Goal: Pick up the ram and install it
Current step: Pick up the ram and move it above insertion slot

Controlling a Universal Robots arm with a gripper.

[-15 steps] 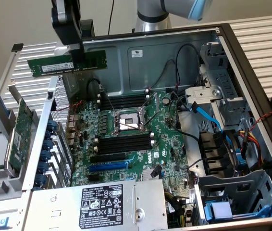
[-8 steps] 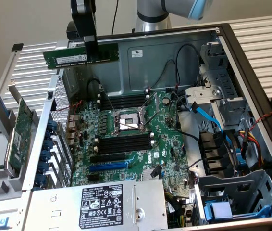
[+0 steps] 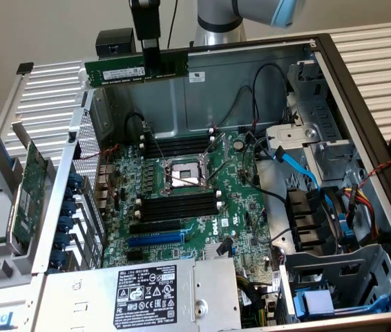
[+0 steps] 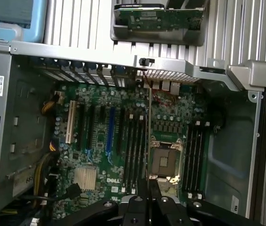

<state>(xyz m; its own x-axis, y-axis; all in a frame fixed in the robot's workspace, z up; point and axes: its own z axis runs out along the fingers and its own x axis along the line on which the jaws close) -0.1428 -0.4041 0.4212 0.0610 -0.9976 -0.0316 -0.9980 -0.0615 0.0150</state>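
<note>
My gripper (image 3: 150,54) hangs above the back wall of the open computer case and is shut on the ram (image 3: 123,70), a long green stick held level and on edge in the air. In the wrist view the ram (image 4: 150,136) shows edge-on as a thin line rising from between the dark fingers (image 4: 142,190). Below lies the motherboard (image 3: 202,228) with its black memory slots (image 3: 178,146) behind the processor socket (image 3: 184,176) and more slots (image 3: 179,206) in front of it. The wrist view has the slots (image 4: 135,150) on either side of the socket (image 4: 163,160).
A wider green expansion card (image 3: 28,194) with a metal bracket rests outside the case at the exterior view's left. A power supply (image 3: 147,294) sits at the front, drive cages and blue cables (image 3: 299,169) at the right. The case walls (image 3: 182,97) ring the board.
</note>
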